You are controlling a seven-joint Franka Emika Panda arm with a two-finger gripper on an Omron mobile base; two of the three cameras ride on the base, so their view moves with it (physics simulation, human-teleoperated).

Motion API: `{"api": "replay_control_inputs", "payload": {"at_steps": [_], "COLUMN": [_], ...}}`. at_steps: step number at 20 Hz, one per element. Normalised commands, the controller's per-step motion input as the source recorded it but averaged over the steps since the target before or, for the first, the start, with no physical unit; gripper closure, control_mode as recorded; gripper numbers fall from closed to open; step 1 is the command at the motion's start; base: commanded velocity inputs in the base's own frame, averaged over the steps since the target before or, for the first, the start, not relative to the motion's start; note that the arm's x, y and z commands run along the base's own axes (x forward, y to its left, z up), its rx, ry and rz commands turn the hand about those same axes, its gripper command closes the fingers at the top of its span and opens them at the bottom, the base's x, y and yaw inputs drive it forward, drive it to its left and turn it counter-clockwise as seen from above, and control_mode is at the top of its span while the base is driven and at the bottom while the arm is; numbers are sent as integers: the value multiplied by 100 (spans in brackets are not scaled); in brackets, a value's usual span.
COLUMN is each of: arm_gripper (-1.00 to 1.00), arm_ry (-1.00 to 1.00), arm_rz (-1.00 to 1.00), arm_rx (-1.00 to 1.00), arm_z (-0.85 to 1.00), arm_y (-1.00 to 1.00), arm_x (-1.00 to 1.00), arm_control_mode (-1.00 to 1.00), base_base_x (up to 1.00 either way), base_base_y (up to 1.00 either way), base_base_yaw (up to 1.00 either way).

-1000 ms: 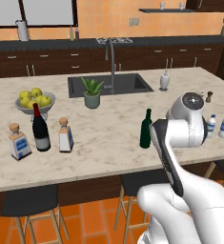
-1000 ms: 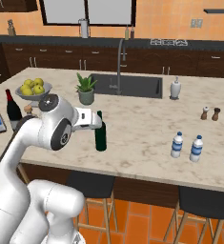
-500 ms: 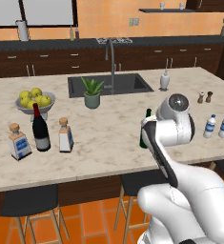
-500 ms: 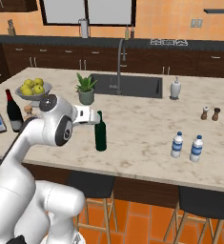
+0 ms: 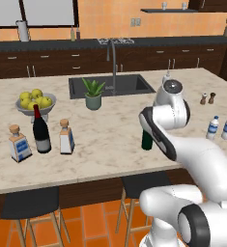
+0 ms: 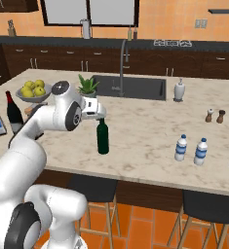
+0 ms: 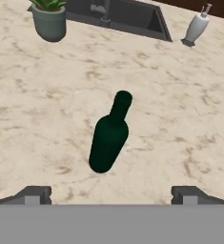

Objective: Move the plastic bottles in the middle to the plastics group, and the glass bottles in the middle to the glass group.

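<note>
1. Above the middle of the marble counter [image 6: 150,141], the claw [image 7: 111,194] hangs with its jaws spread wide and nothing between them.
2. A dark green bottle [image 7: 108,138] stands upright on the counter just beyond and below the fingertips [image 7: 35,194], centred between them and not touched; from the right base camera the hand sits right above its neck [image 6: 102,137].
3. Bare marble lies all round that bottle; the counter's near edge is close on its near side.
4. To its left stand the glass group: a red-topped wine bottle [image 5: 40,131] between two squat clear bottles [image 5: 18,143] [image 5: 65,137], with a fruit bowl [image 5: 34,102] behind them.
5. To its right, well apart, two small water bottles [image 6: 181,148] [image 6: 200,151] stand side by side near the front edge.
6. Farther back are the sink [image 6: 130,87], a potted plant [image 5: 92,93], a white dispenser [image 6: 179,90] and two shakers [image 6: 215,115].
</note>
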Motion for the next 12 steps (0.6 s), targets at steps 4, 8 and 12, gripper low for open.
{"api": "replay_control_inputs", "payload": {"at_steps": [4,8,12], "arm_gripper": [-100,-100,-100], "arm_ry": [0,-1,-1], "arm_rz": [0,0,0], "arm_rx": [5,2,0], "arm_z": [-22,-8,-7], "arm_y": [0,-6,-3], "arm_x": [19,-36,-7], "arm_control_mode": [-100,-100,-100], "base_base_x": [0,0,0], "base_base_y": [0,0,0], "base_base_yaw": [0,0,0]}}
